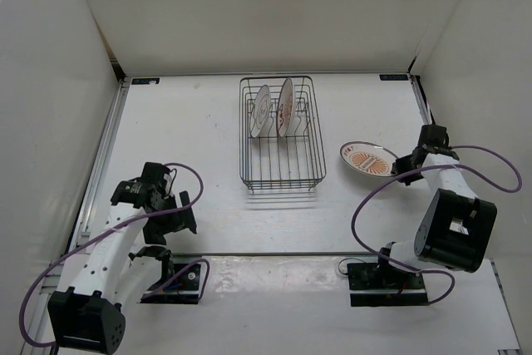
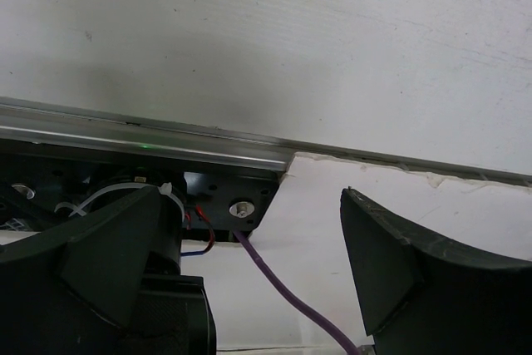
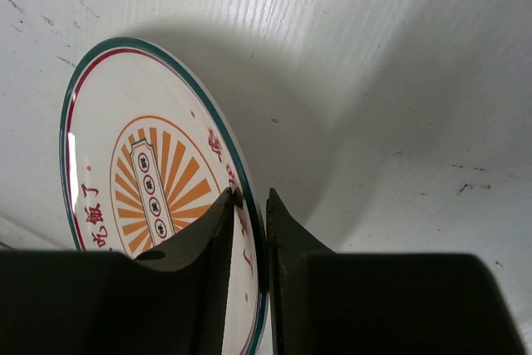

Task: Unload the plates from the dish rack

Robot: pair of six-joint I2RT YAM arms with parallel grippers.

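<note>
Barely parted, right fingers [image 3: 199, 247] pinching plate [image 3: 125, 147] rim

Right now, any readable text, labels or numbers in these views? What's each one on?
"吃飯了" (best reading), dark red, on the face of the plate, right wrist view.
Red characters near the same plate's rim: skewed, partly behind the right claw, unreadable.
Two dark labels at the far edge of the table, top view: too small to read.

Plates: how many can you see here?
3. Two plates stand upright in the dish rack; the third plate, orange-centred, is right of the rack, rim between the right gripper's fingers. None looks hidden.
</note>
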